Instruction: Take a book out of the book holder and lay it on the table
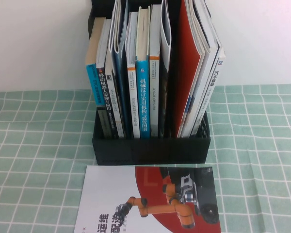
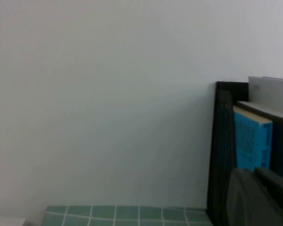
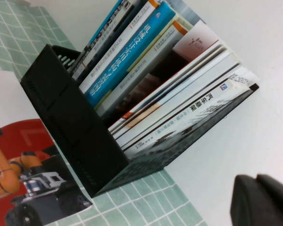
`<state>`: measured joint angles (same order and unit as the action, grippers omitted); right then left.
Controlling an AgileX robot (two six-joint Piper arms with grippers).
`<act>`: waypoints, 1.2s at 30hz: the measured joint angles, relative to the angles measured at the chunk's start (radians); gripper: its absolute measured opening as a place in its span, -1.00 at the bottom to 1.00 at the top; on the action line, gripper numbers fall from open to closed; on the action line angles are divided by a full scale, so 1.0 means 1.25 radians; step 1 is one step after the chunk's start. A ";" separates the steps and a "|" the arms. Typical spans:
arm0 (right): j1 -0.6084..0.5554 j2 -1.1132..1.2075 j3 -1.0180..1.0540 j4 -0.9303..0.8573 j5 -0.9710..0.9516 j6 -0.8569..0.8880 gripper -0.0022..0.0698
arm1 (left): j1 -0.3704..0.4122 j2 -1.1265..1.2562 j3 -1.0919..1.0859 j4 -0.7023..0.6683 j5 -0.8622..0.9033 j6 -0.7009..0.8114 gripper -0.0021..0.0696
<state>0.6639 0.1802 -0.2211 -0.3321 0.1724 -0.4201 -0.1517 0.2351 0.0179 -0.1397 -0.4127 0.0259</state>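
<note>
Green gridded table [image 1: 262, 160], book [image 1: 145, 201] lying flat at lower centre.
We see it touching the black book holder [image 1: 150, 150]; our right gripper [image 3: 262, 200] sits closed, empty; left gripper [image 2: 259, 197], we cannot tell.

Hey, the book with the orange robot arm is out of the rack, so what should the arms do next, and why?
Probably nothing beyond keeping both arms back. The book lies flat, cover up, on the table just in front of the book holder. The right gripper is shut, off to the holder's side, holding nothing; the left gripper sits near the holder's other end.
</note>
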 joint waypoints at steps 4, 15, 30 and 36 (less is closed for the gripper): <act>0.000 0.000 0.000 -0.002 0.002 0.000 -0.94 | 0.059 -0.108 0.003 0.061 0.147 -0.048 -0.95; 0.000 0.001 0.000 -0.002 0.006 0.000 -0.94 | 0.088 -0.198 0.004 0.078 0.530 -0.069 -0.95; 0.000 0.001 0.000 -0.002 0.008 0.000 -0.94 | 0.088 -0.198 0.004 0.078 0.596 -0.069 -0.95; 0.000 0.001 0.000 0.000 0.008 0.000 -0.94 | 0.088 -0.198 0.004 0.078 0.596 -0.069 -0.95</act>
<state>0.6639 0.1816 -0.2211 -0.3319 0.1823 -0.4201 -0.0415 -0.0121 0.0232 -0.0420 0.3327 -0.0604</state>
